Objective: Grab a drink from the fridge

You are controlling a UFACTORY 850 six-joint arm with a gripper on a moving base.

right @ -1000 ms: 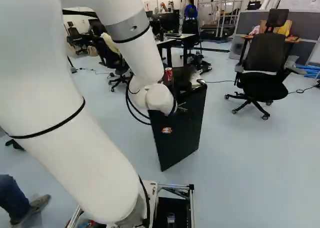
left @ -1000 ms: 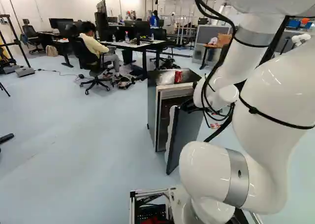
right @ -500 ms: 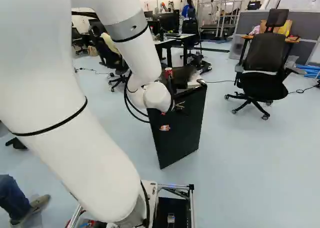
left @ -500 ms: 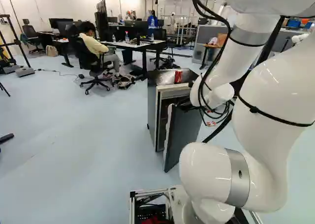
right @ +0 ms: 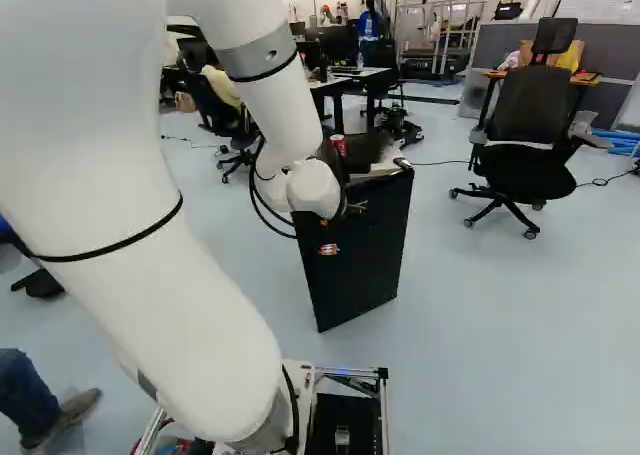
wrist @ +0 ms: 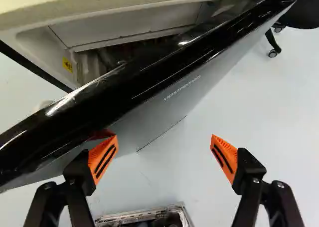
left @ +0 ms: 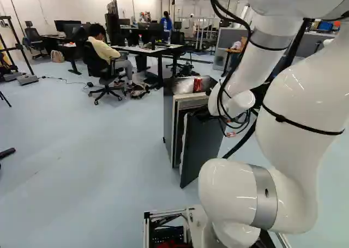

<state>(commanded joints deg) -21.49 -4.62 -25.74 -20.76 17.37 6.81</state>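
One red can (left: 197, 85), upright, long axis vertical, near front edge of fridge (left: 169, 117) top. One door (left: 202, 147), ajar. One gripper (right: 335, 232), fingers wide apart, empty, one just beside door's top edge.

1. One fridge (left: 170, 120), with one door (right: 360, 260).
2. One red can (left: 197, 85).
3. One white arm (left: 294, 95).
4. Two orange pads (wrist: 103, 158).
5. One yellow label (wrist: 67, 65) inside the fridge.
6. One small red-and-white patch (right: 328, 249) in front of the door.
7. Chairs (right: 525, 110) — at least three across the base views; the full number among the far desks (left: 147, 50) cannot be told.
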